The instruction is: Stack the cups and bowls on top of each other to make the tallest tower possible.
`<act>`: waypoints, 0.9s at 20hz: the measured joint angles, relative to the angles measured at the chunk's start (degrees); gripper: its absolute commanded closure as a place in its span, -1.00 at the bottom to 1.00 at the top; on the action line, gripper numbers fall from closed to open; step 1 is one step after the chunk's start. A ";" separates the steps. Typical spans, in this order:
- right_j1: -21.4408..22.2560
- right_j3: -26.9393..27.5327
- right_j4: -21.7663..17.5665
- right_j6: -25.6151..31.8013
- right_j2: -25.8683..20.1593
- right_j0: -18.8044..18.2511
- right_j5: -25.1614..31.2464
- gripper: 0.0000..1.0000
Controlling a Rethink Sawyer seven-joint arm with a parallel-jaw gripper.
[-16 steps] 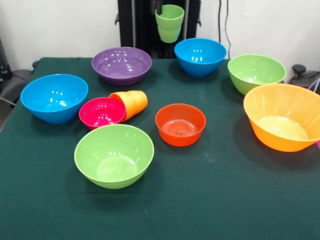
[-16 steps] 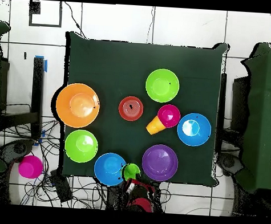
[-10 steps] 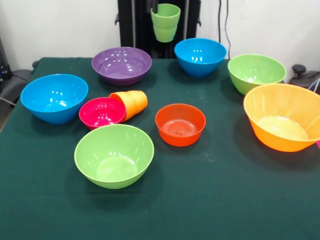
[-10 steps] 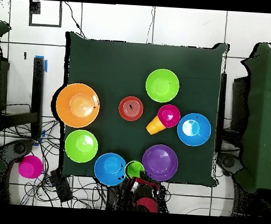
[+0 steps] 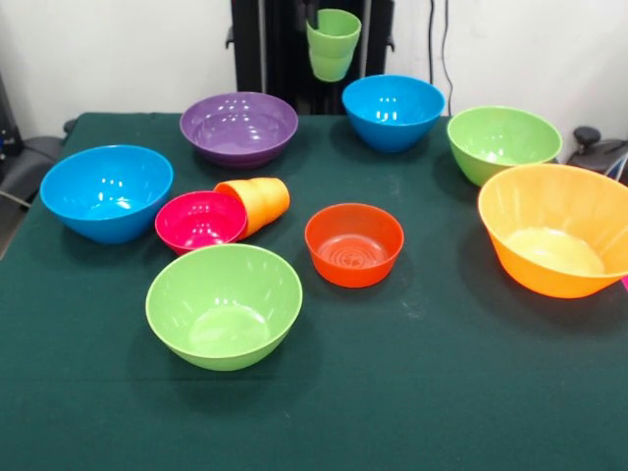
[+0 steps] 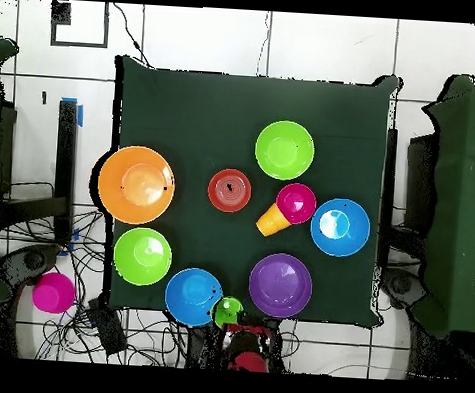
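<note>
The gripper [image 5: 316, 17] pinches the rim of the light green cup [image 5: 333, 44], holding it upright in the air above the table's [image 5: 442, 392] far edge, between the purple bowl [image 5: 238, 127] and a blue bowl [image 5: 392, 111]. On the table, the orange cup [image 5: 257, 203] lies on its side, touching the small magenta bowl [image 5: 200, 222]. Beside them sit the small orange-red bowl [image 5: 353, 243], a light green bowl [image 5: 224, 305], another blue bowl [image 5: 106, 191], a second light green bowl [image 5: 502, 142] and the large orange bowl [image 5: 557, 228], all separate and unstacked.
</note>
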State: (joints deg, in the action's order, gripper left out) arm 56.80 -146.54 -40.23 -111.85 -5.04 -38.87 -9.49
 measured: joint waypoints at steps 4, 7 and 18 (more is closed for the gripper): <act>-3.94 0.83 -3.15 0.00 1.16 2.03 -0.02 1.00; -6.32 1.32 -4.08 0.00 2.19 3.46 -0.04 1.00; -16.76 3.89 -4.53 0.00 9.10 11.78 -5.65 1.00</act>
State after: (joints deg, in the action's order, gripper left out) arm 40.04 -142.65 -44.76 -111.85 4.06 -27.10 -15.14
